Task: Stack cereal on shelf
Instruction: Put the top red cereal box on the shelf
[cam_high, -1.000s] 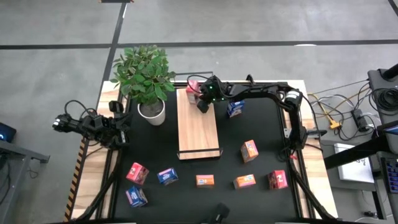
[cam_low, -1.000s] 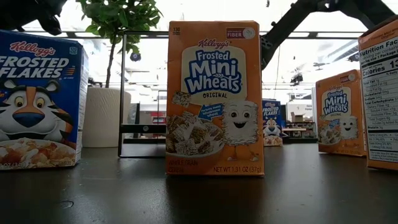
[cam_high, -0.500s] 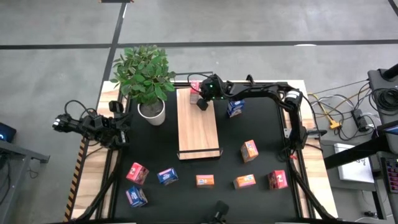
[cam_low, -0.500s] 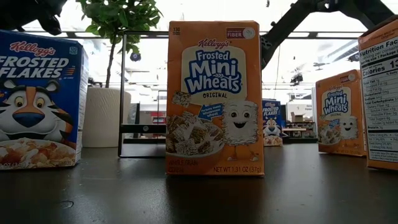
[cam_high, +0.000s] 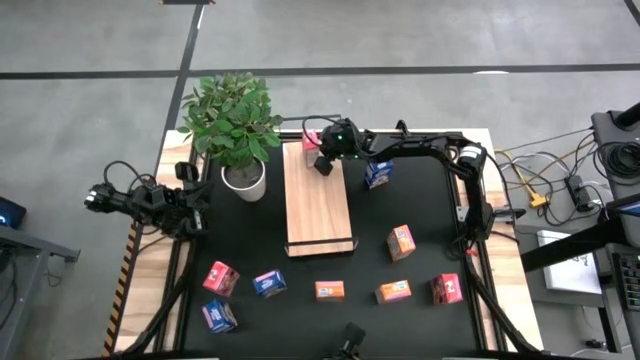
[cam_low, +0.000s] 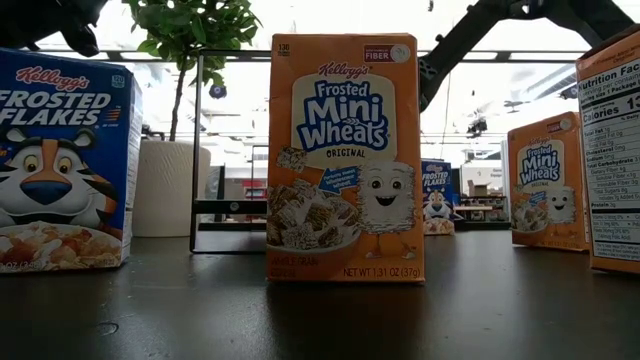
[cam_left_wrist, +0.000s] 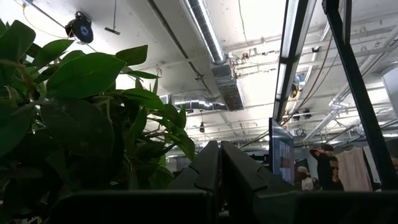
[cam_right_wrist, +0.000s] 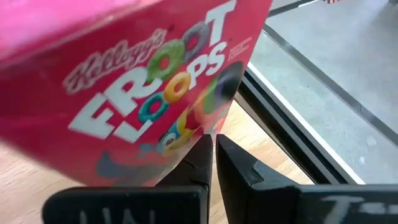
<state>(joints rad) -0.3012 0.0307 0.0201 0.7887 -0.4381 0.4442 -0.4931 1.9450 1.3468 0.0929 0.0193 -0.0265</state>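
The shelf (cam_high: 318, 200) is a light-wood board lying lengthwise in the table's middle. A pink-red Froot Loops cereal box (cam_high: 311, 138) stands on its far end and fills the right wrist view (cam_right_wrist: 143, 81). My right gripper (cam_high: 322, 152) is shut, low at that box's printed front (cam_right_wrist: 213, 149). Several more cereal boxes stand on the black tabletop: a blue one (cam_high: 377, 175) right of the shelf, an orange-red one (cam_high: 400, 241), and a row near the near edge (cam_high: 330, 290). My left gripper (cam_high: 195, 208) waits shut at the table's left edge (cam_left_wrist: 219, 155). My right gripper's shut fingertips (cam_right_wrist: 202, 146) stand at the lower part of the Froot Loops box's printed front (cam_right_wrist: 186, 134), coming level over the shelf's far end. I cannot tell whether they touch it. The box rests on the wood.
A potted plant (cam_high: 235, 120) in a white pot (cam_high: 243, 180) stands left of the shelf's far end, close to my left gripper. The shelf's black wire frame (cam_low: 200, 150) rises behind the orange Mini Wheats box (cam_low: 345, 160) and the blue Frosted Flakes box (cam_low: 60, 160).
My right gripper has crept a little toward the table's far edge, closer to the pink-red box. The box has shifted and turned a little, and the other cereal boxes have stayed where they were.
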